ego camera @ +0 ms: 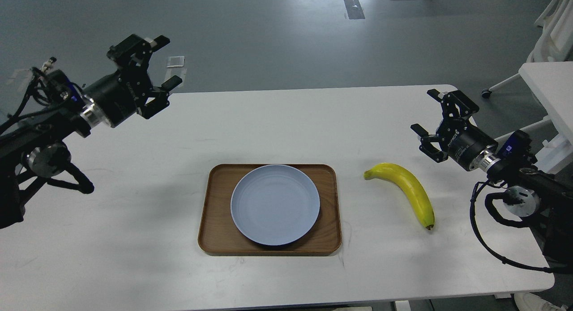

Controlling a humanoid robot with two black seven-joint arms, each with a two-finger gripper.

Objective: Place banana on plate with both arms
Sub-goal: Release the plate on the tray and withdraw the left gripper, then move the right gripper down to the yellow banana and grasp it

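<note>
While the banana (pixel 405 189) lies free on the white surface (pixel 134 239), just right of the wooden tray (pixel 215 239) and well clear of both arms, my main worry is its smooth, curved skin: a pinch off its middle could roll it or let it swing down at one end. The plate (pixel 275 204) sits loose in that tray and stops short of its front lip, so a heavy set-down on the near rim might tip or shift it. My right gripper (pixel 432 123) hovers just beyond the banana with its fingers spread apart and nothing in them; coming down too steeply, I judge, it could shove the fruit toward the tray wall. My left gripper (pixel 163 60) is farther off over the far-left corner, fingers also apart and holding nothing, and a long reach across could clip the tray. Both arms run out of frame near my shoulders, and the right arm's lower cables are lost past the edge.
</note>
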